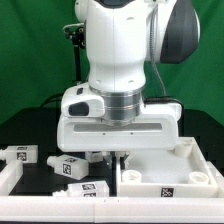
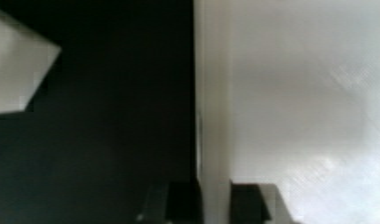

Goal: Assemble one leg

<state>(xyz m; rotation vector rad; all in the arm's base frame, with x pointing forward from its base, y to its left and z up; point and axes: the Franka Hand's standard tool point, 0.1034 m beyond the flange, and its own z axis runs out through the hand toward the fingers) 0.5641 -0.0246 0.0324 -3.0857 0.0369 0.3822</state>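
Note:
My gripper (image 1: 113, 156) is down at the left wall of the large white tray-like tabletop (image 1: 165, 168). In the wrist view the gripper (image 2: 212, 206) straddles that wall. One dark finger (image 2: 171, 206) is over the black table and the other is over the tabletop (image 2: 293, 110). The jaws stand close together with the thin white wall between them. Four white legs with square tags lie on the exterior view's left: one far left (image 1: 20, 155), one nearer the gripper (image 1: 72, 166), one in front (image 1: 86, 190), one partly hidden behind the gripper. None is held.
The robot's white body fills the middle of the exterior view and hides the area behind it. A white rim (image 1: 8, 182) runs along the table's front left. A blurred white shape (image 2: 13, 65) lies on the black table in the wrist view.

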